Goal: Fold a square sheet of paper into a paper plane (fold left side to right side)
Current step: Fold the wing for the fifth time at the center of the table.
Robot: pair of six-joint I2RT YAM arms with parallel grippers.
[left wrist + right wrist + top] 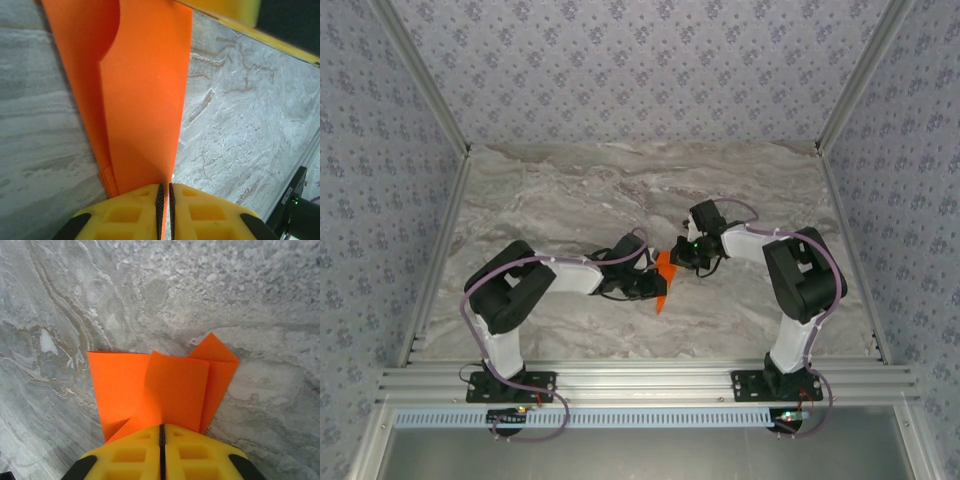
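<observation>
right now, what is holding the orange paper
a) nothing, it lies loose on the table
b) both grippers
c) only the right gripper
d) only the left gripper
b: in each wrist view the yellow jaws are closed on the orange paper, the left gripper on the long narrow part and the right gripper on the folded flaps.

Thin sheet of paper: matt bright orange, smooth, sharply creased. Fingers: matt yellow plastic; pads: black, ribbed. Table: grey veined stone look, slight sheen. Rails: brushed metal.
</observation>
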